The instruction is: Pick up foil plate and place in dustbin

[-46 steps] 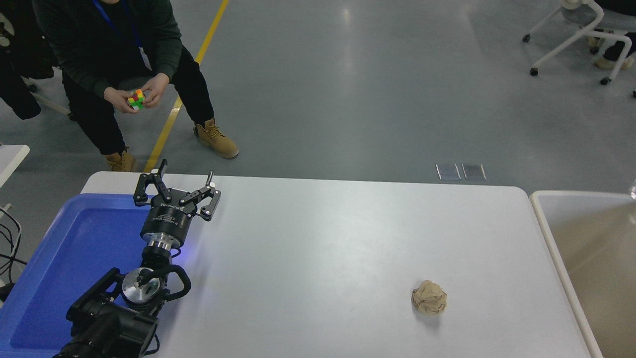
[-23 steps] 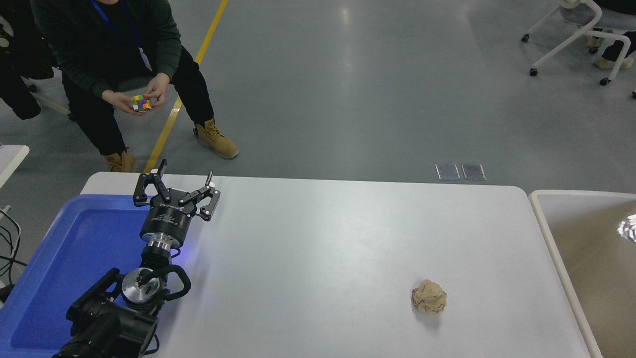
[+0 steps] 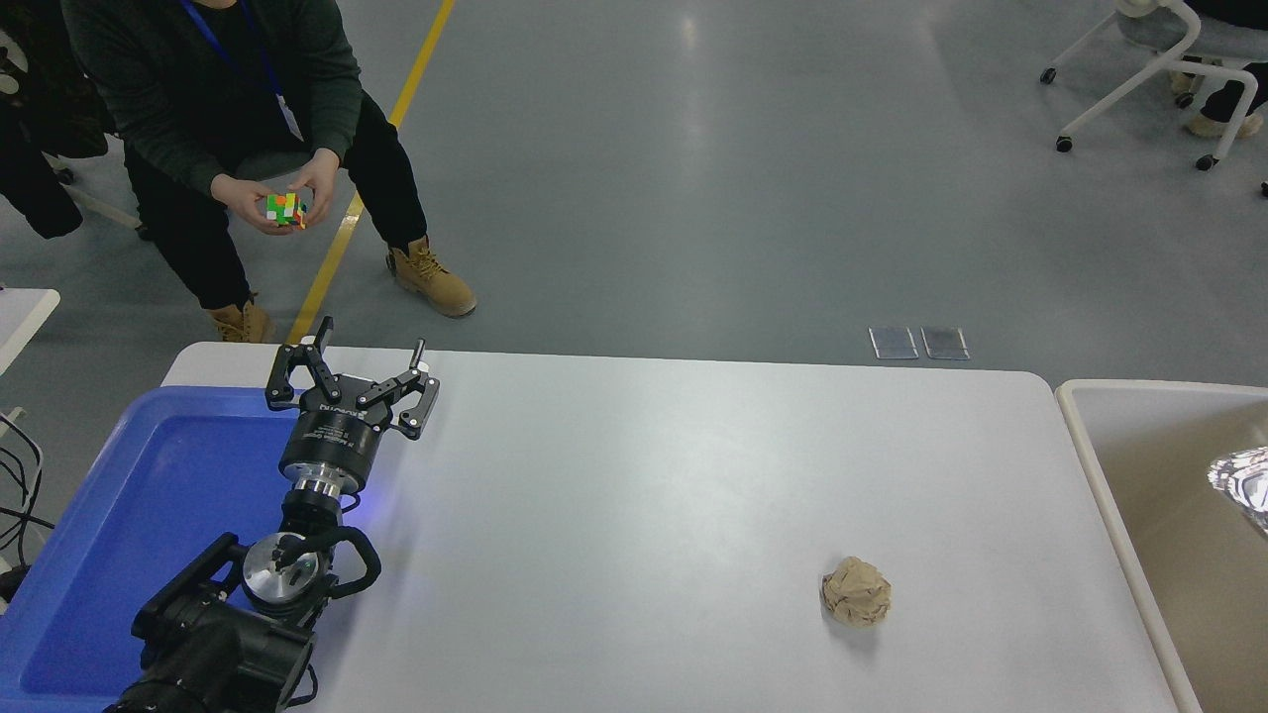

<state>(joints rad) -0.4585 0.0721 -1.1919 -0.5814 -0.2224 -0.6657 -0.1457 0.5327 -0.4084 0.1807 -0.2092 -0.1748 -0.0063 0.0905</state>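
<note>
Shiny crinkled foil plate (image 3: pixel 1242 477) above beige dustbin (image 3: pixel 1098 465), cut by right edge

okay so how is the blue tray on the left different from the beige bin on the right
The blue tray is bright blue; the dustbin is beige with a pale rim.
The blue tray rests on the white table, under the parked left gripper; the dustbin stands off the table's right end.
The blue tray looks shallow; the dustbin looks deeper.
A foil plate shows above the dustbin; nothing shows in the blue tray's visible part.
Both are open-topped containers with rounded corners.

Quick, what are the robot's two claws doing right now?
Left claw: open, holding nothing, over the blue tray.
Right claw: out of view, so it cannot be told.
</note>
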